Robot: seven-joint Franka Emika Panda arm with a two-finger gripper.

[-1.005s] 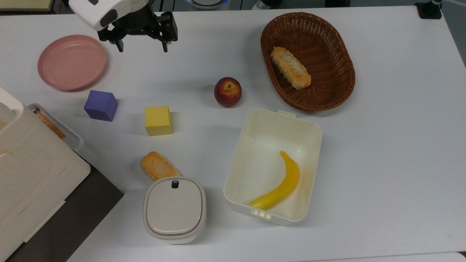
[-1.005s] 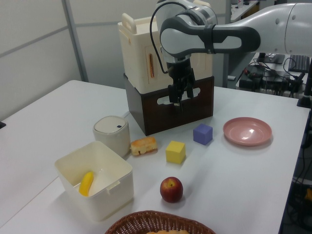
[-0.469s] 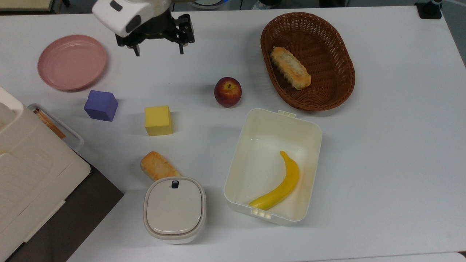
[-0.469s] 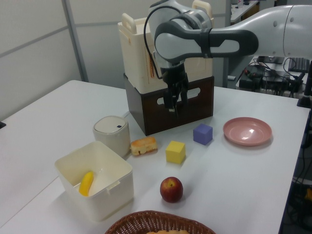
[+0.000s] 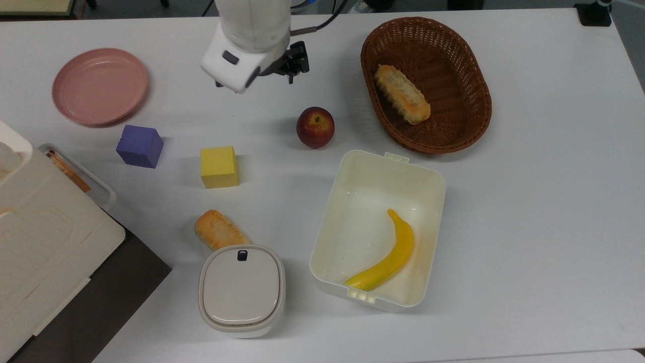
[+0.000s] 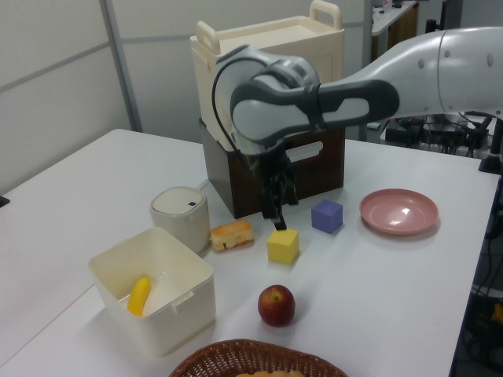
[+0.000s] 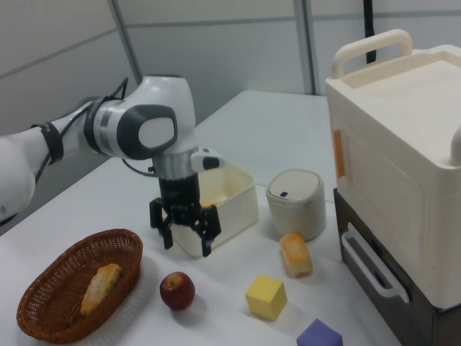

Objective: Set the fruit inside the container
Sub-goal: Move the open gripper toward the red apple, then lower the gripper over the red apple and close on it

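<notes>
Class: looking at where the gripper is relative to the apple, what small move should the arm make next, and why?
Probably bring the gripper over the apple and lower it. In the right view the gripper hangs open and empty above the table, almost straight up from that apple in the picture, while the apple sits untouched on the table beside the cream-white box, which already holds a banana.

From the top view the arm's white housing covers most of the end effector (image 5: 254, 80), at about ten o'clock from the apple (image 5: 315, 127). In the left view the wicker basket (image 6: 251, 357) runs off the bottom edge. In the right view the end effector (image 7: 186, 240) hides part of the container's (image 7: 241, 209) near wall.
</notes>
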